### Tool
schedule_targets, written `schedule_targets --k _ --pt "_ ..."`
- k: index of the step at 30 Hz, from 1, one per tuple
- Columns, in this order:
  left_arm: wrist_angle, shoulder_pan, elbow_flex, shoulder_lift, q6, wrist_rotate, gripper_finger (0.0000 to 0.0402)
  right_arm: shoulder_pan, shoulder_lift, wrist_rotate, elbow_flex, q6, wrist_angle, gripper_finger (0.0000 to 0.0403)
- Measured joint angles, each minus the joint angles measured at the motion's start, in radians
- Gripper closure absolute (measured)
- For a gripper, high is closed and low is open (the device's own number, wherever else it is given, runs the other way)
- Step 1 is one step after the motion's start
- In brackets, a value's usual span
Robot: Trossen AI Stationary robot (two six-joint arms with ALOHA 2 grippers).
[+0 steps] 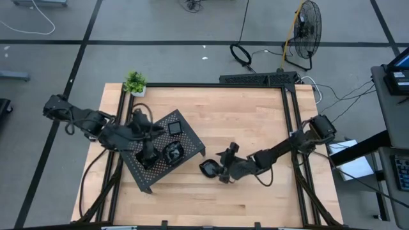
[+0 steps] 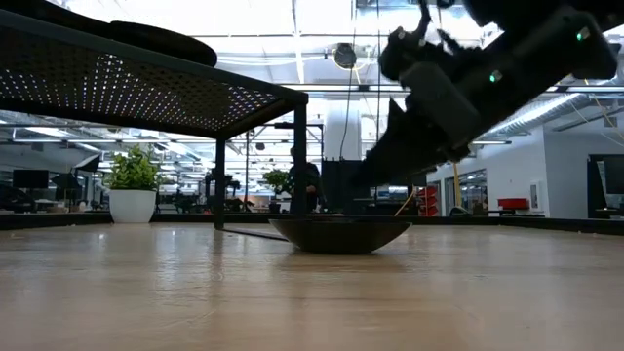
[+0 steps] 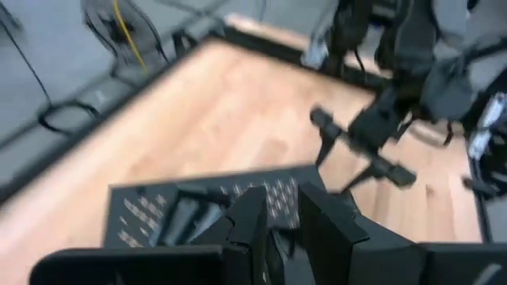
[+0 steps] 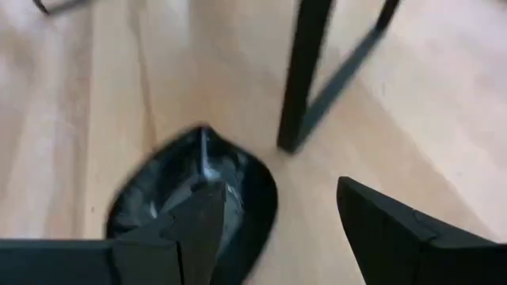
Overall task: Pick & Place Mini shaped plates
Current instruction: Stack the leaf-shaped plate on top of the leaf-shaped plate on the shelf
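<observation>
One plate [image 4: 190,198] sits under your partly open, empty right gripper [image 4: 277,229]; a low finger could skid it. Left gripper [image 3: 277,226] nearly closed, contents unclear.

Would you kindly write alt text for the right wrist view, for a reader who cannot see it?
The right gripper, fingers open, hangs close over a glossy black mini plate lying on the wooden table, one finger over the plate and the other beside it. A dark leg of the perforated tray stands just beyond the plate.
</observation>
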Motion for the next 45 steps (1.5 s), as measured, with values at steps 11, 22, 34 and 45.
schedule_targets --k 11,22,34,45 --pt "0.017 -0.074 -0.002 0.036 0.030 -0.093 0.0325 -0.023 0.051 -0.124 0.000 0.043 -0.040 0.0199" --pt "0.009 -0.074 -0.002 0.050 0.027 -0.092 0.0325 -0.041 0.081 -0.149 0.000 0.040 -0.020 0.0262" --pt "0.000 -0.074 -0.002 0.050 0.010 -0.084 0.0325 -0.047 0.045 -0.222 0.001 -0.058 -0.002 0.0395" --pt "0.095 -0.073 -0.002 0.132 0.014 -0.080 0.0325 0.059 -0.144 0.319 0.000 -0.411 0.177 0.0402"
